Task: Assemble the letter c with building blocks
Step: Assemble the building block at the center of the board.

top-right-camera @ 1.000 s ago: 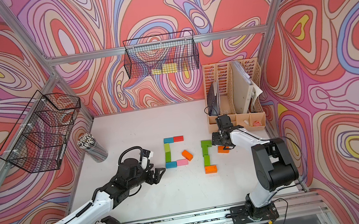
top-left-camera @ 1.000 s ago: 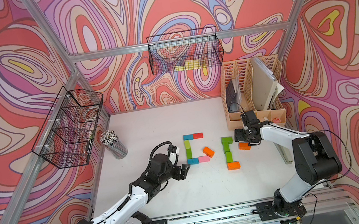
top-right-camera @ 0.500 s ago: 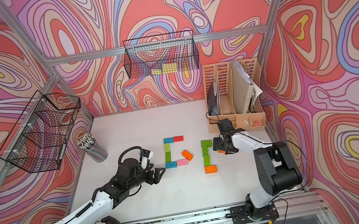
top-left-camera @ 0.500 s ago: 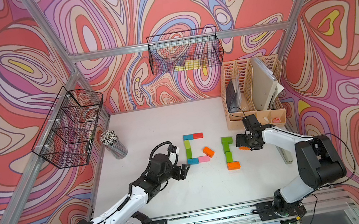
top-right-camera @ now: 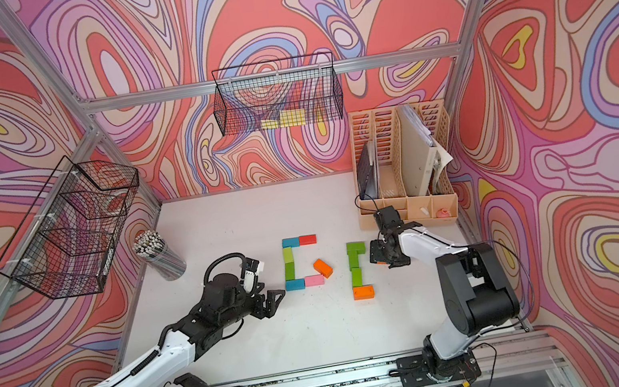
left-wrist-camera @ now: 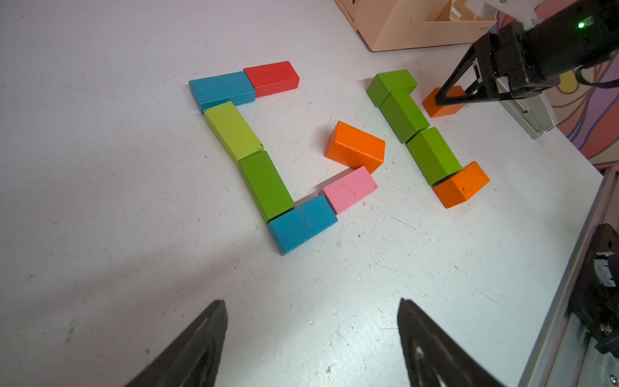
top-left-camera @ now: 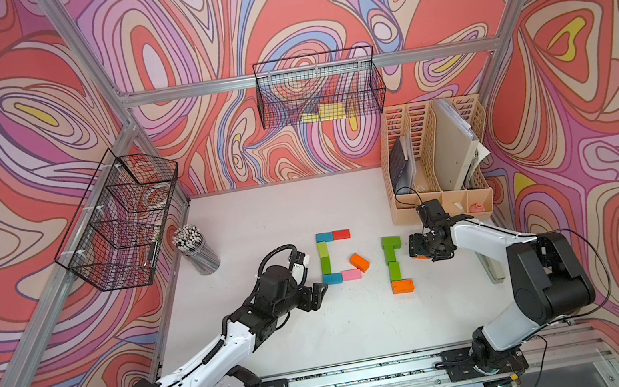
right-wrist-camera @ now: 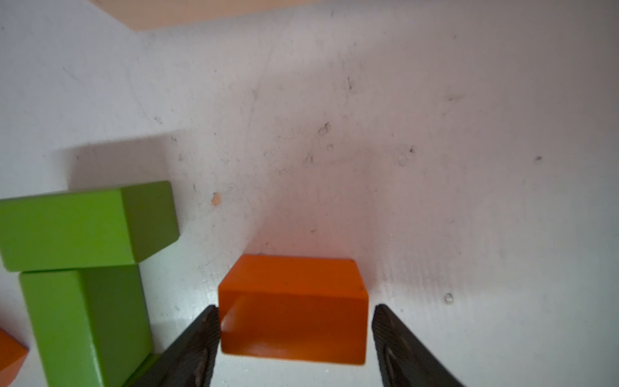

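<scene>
The right gripper [right-wrist-camera: 294,311] is straddling the orange block [right-wrist-camera: 291,278], its jaws slightly wider than the block and not yet clamping. The block is lying toward the table's [top-left-camera: 320,327] right edge, near the green column [top-left-camera: 391,251]. Grasping is the step in hand. Next, likely squeezing, lifting and placing it at the column's far end. The left gripper [left-wrist-camera: 311,305] is hovering wide and empty.

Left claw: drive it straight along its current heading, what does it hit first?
Probably the nearer blue block, dead ahead of the open left claw in its wrist view. Only bare table lies between. If the claw is pitched downward, it may touch the table first.
</scene>
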`<state>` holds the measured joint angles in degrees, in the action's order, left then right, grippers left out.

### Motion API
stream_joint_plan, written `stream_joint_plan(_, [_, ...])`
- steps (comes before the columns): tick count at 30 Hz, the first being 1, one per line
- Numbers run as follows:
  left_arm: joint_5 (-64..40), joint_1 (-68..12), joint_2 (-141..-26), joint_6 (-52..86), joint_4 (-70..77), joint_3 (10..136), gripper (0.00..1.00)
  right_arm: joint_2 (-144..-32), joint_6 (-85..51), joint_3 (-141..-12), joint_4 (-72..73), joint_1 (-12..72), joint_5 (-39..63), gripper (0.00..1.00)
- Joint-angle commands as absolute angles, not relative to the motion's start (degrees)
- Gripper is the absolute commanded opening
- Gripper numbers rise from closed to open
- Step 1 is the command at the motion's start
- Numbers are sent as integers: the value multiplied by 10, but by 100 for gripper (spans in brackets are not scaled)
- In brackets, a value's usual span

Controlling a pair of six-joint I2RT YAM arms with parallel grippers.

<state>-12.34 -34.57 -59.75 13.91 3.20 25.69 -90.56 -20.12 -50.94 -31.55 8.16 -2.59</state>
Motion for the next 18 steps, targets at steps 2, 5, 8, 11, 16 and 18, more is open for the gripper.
stream_joint_plan(2, [-116,-348,-592,128,31,256,83,-918,-186,-533,-320,80,-38,70])
stream_joint_plan(5, [-114,-348,-592,127,31,256,83,-918,-176,-536,-308,79,-39,67])
stream_joint_plan(8, [-112,-348,-596,126,31,256,83,-924,-159,-547,-300,80,-36,67])
stream_joint_plan(11, [-113,-348,-601,125,33,257,83,-935,-141,-563,-297,79,-27,67])
stream_joint_plan(16, [-112,-348,-607,121,33,259,83,-953,-116,-582,-290,79,-26,67])
stream_joint_plan(18, [-110,-348,-607,121,33,260,83,-962,-105,-588,-285,79,-25,67])
